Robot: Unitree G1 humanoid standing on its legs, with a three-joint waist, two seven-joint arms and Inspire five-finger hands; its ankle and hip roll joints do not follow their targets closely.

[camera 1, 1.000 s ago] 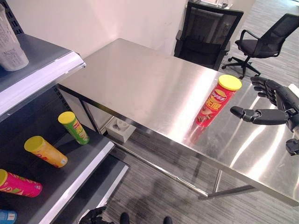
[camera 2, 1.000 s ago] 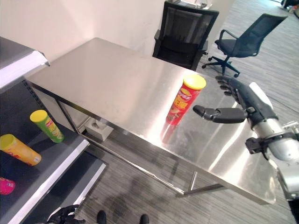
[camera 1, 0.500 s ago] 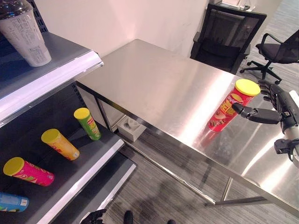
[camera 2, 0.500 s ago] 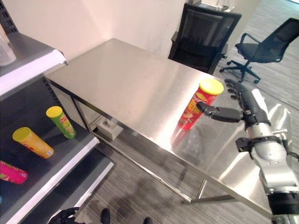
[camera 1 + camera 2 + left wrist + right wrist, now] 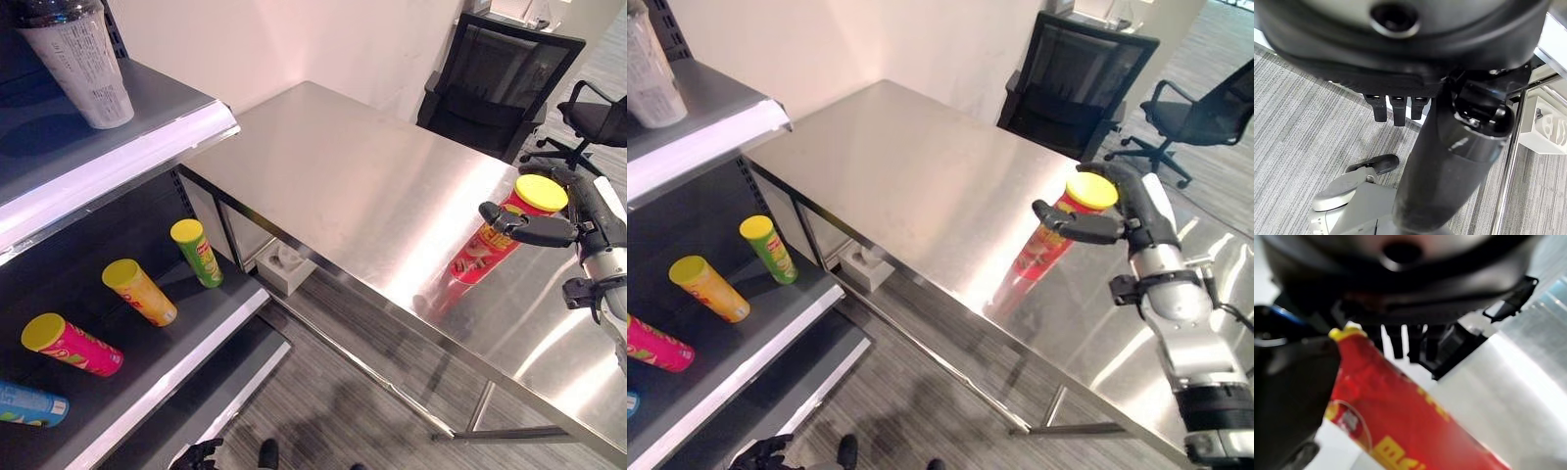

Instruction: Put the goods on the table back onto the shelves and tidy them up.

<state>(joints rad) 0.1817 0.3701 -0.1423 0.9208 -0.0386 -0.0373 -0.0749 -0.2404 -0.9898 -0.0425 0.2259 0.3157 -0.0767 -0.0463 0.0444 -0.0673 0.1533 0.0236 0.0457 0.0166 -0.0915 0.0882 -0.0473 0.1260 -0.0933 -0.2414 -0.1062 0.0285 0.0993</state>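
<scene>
In the left eye view, a red chip can with a yellow lid (image 5: pixel 495 236) stands upright on the steel bench (image 5: pixel 353 186), near its front edge. The right hand (image 5: pixel 558 211) is around the can's upper part: the thumb crosses its front just under the lid and the fingers reach behind. On the lower shelf (image 5: pixel 147 367) stand a green can (image 5: pixel 197 253), an orange can (image 5: pixel 140 292), a pink can (image 5: pixel 72 345) and a blue can (image 5: pixel 29 403). A clear cup (image 5: pixel 78 61) stands on the upper shelf (image 5: pixel 118 157). Two office chairs (image 5: pixel 500 83) stand beyond the bench.

The right eye view shows the same grasp, thumb (image 5: pixel 1073 224) laid across the can.

In the left wrist view, the left hand (image 5: pixel 1396 105) hangs over grey carpet (image 5: pixel 1298 127), its fingers relaxed and holding nothing.

In the right wrist view, the red can runs between the thumb and the fingers.
</scene>
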